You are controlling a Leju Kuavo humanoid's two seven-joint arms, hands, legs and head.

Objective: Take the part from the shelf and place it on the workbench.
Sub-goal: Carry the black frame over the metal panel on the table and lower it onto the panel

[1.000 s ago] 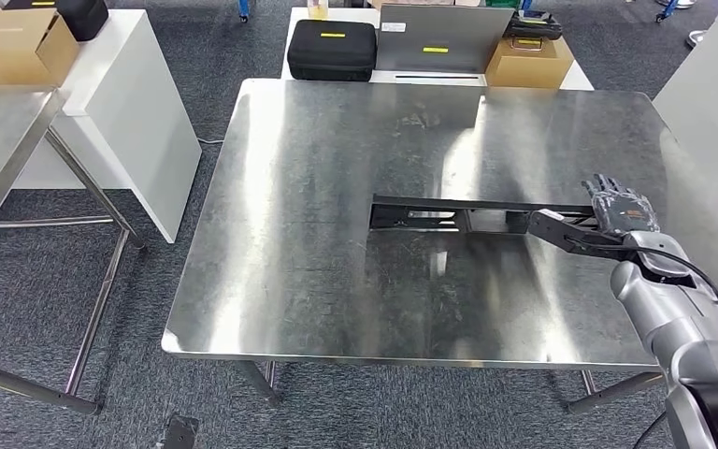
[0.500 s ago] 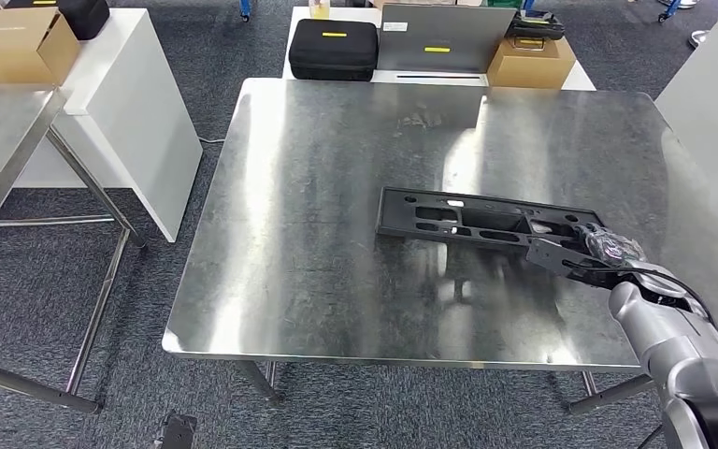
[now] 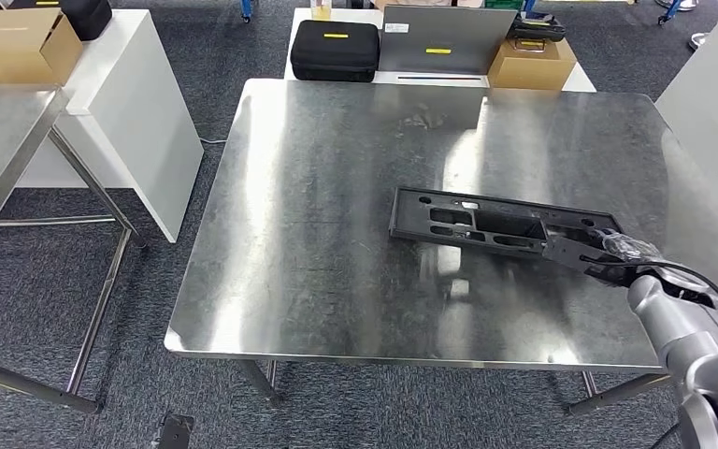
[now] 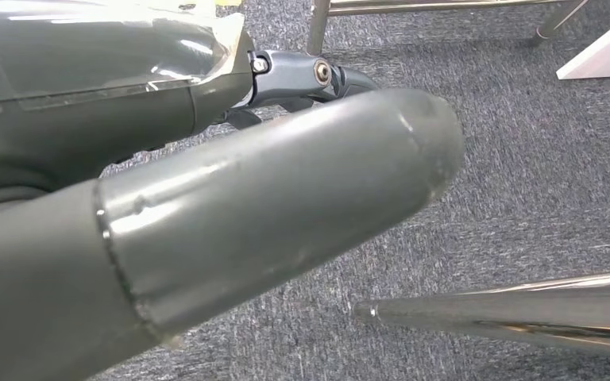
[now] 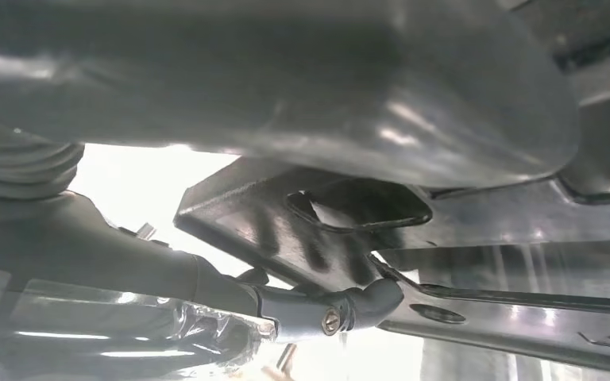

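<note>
I see the long black flat bracket with cut-out slots [image 3: 491, 222] lying on the right half of the brushed steel workbench [image 3: 337, 206], its length running left to right and slightly toward me at the right end. My right hand [image 3: 608, 251] rests against that right end, fingers open at the plate's edge; in the right wrist view the thumb sits across the plate [image 5: 302, 230] beside a rectangular slot. My left hand [image 4: 230, 222] hangs beside the floor, and I cannot tell how its fingers lie.

I judge the part stiff and fairly light, probably moulded plastic or thin metal, not fragile. Its smooth face on polished steel looks likely to slide if nudged. Held at one end, its length would lever against the fingers, so a hold nearer the middle, hooking a slot edge, would be steadier. It appears to rest flat, so I think drawing the open hand away is what remains.
</note>
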